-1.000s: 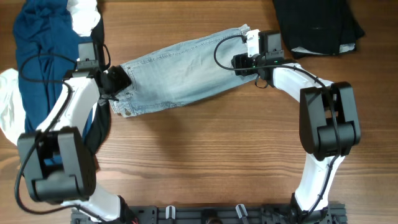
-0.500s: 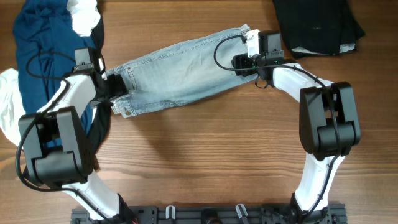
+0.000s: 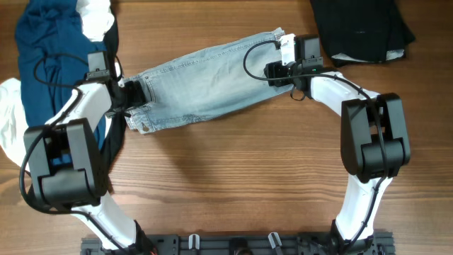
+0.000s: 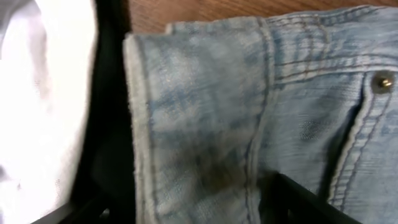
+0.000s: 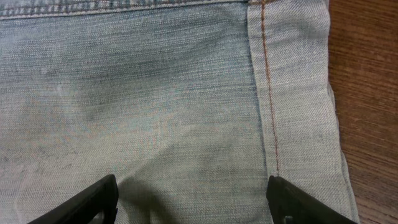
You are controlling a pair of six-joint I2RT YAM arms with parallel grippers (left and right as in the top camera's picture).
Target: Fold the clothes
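Note:
The pale-blue denim shorts (image 3: 205, 81) lie flat and slanted across the table, their left end lower than their right. My left gripper (image 3: 134, 95) is over the left end, where it meets the pile of clothes. In the left wrist view the left gripper (image 4: 186, 208) is open, its fingers (image 4: 298, 199) spread over the stitched edge band of the shorts (image 4: 205, 124). My right gripper (image 3: 272, 71) is at the right end. In the right wrist view the right gripper (image 5: 193, 202) is open too, over flat denim (image 5: 155, 106) beside the hem seam.
A navy garment (image 3: 49, 49) with white pieces (image 3: 10, 120) is heaped at the far left, and a black strip (image 4: 109, 93) runs along the shorts' edge. A black garment (image 3: 361, 25) lies at the back right. Bare wooden table (image 3: 226, 177) spreads in front.
The left gripper drew a little to the left off the shorts' end, then came back right over it. The right arm and the shorts have not moved.

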